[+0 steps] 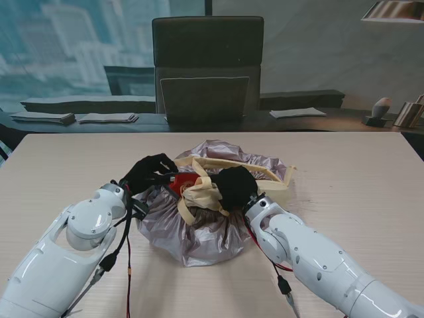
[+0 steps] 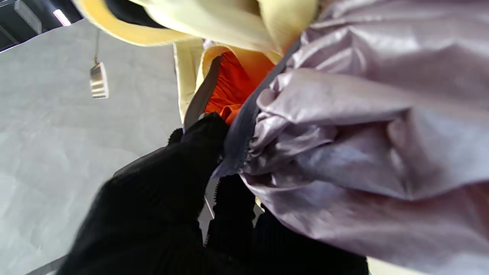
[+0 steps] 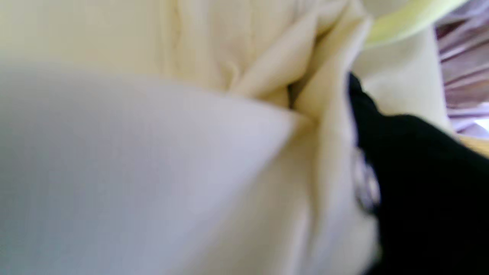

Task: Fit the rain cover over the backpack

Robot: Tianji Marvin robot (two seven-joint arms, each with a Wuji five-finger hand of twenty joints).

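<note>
Silver rain cover [image 1: 199, 235] half-fitted, hem pinched by left hand [image 1: 147, 173]; backpack [image 1: 199, 192] straps exposed (right hand [image 1: 236, 188] grip indeterminable).

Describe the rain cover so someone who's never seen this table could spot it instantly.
On the pale wooden table, look at the bundle in the middle between the two black-gloved hands. The rain cover is the crinkled, shiny silver-lilac sheet wrapped around the side of the bundle nearer to me. Its glossy sheen separates it from the matte cream straps, and its own red inner side shows at its opening.
</note>
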